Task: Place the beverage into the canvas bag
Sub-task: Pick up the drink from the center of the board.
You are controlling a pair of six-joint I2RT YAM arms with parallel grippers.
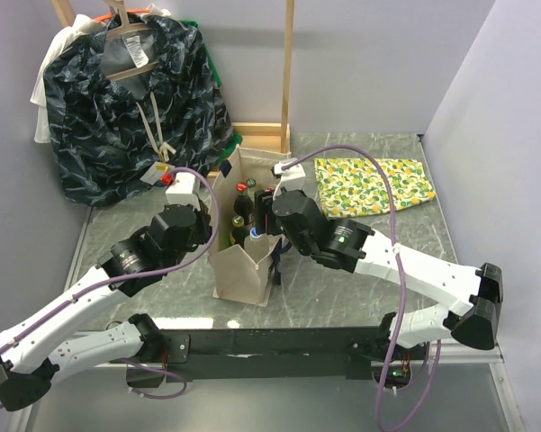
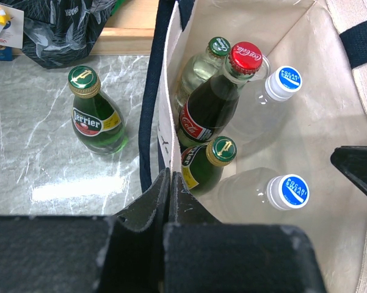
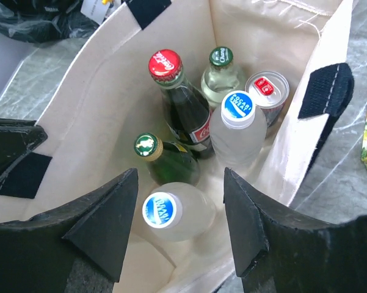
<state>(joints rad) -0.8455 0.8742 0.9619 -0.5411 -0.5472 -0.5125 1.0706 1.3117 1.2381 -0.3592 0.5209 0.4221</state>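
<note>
- Beige canvas bag (image 1: 243,270) stands upright on the grey marbled desk (image 2: 36,134) between the two arms, with its mouth open.
- Left arm: stretched diagonally from the near left corner towards the bag. The left tool (image 2: 169,183) is clenched on the rim of the bag's left wall, with canvas pinched between its fingers.
- Right arm: reaches in from the right, wrist pitched down over the bag mouth. The right tool (image 3: 180,183) is released, fingers spread wide, holding nothing.
- Beverage (image 3: 169,210): a clear bottle with a blue cap marked "POCARI SWEAT". It stands inside the bag directly below the right tool, with a gap to each finger.
- Other contents: a second Pocari Sweat bottle (image 3: 237,122), a red-capped "Coca-Cola" bottle (image 3: 183,104), two green-capped bottles and a can (image 3: 267,88).
- Outside the bag: a green "Perrier" bottle (image 2: 96,116) stands upright on the desk, near the left wall.
</note>
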